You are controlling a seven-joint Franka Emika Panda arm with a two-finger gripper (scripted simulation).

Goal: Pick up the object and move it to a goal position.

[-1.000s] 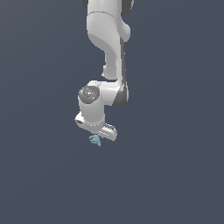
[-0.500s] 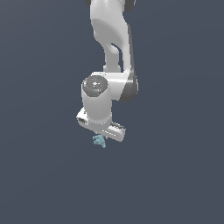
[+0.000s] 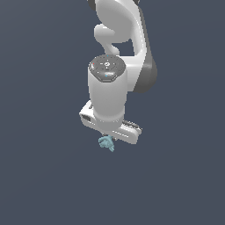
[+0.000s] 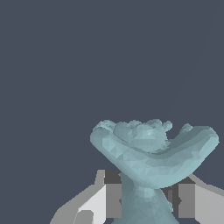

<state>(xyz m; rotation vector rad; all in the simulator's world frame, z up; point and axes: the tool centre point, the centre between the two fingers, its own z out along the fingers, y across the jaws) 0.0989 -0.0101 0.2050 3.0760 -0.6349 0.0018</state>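
The object (image 3: pixel 106 143) is a tiny pale teal-blue lumpy figure with small limbs, hanging just under the white gripper (image 3: pixel 107 139) in the exterior view. In the wrist view the object (image 4: pixel 151 153) fills the lower middle, its stem clamped between the two fingers (image 4: pixel 111 199), with a curved lumpy part spreading above them. The gripper (image 4: pixel 144 197) is shut on it. The white arm (image 3: pixel 116 66) rises above and hides the fingers in the exterior view.
A plain dark grey-blue surface (image 3: pixel 44 176) surrounds the arm on all sides in both views. No other objects, containers or edges show.
The arm with the object in its grip has grown larger in the exterior view and shifted slightly to that view's right and down. The object stays held.
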